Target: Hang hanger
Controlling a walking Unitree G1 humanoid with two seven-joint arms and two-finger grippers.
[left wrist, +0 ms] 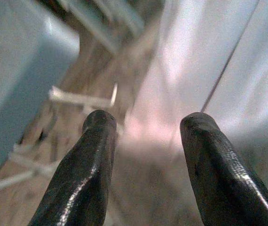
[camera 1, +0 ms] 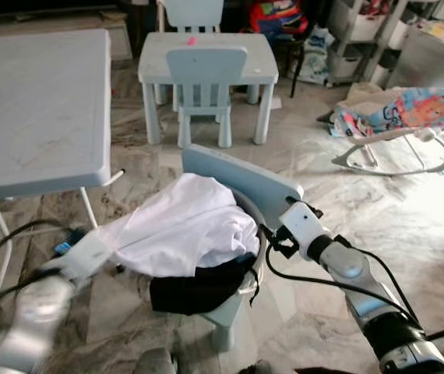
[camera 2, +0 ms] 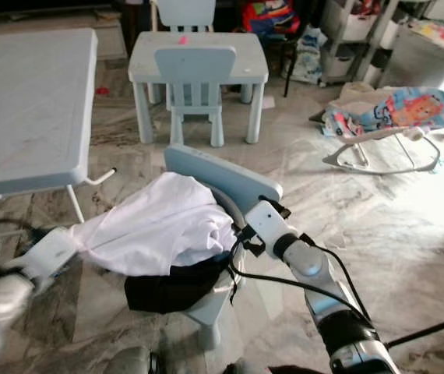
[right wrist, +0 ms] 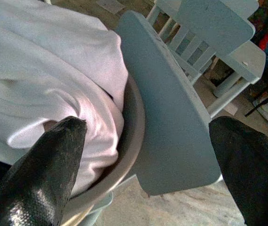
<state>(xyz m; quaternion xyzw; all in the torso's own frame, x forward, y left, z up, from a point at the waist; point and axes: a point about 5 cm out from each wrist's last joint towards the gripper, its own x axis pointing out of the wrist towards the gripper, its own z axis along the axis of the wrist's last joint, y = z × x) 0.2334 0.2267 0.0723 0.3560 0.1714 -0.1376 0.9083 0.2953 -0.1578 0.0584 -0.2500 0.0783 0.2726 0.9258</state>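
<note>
A small light-blue chair (camera 1: 241, 183) stands close in front of me. On its seat sits a metal basin (right wrist: 131, 141) heaped with a white garment (camera 1: 179, 226) over a black cloth (camera 1: 195, 288). My right gripper (right wrist: 150, 125) is open. One of its fingers (right wrist: 44, 165) is over the white garment and the other is beyond the chair's backrest (right wrist: 171, 117), so the basin rim and backrest lie between them. My left arm (camera 1: 86, 253) reaches to the garment's left edge. The left gripper (left wrist: 148, 117) is open, with blurred floor between its fingers. I see no hanger.
A grey plastic table (camera 1: 35, 101) stands at the left, with thin white legs. Behind the near chair are a child's table (camera 1: 241, 58) and a second small chair (camera 1: 205, 86). A baby bouncer (camera 1: 397, 117) lies on the marble floor at the right, before shelves with bins.
</note>
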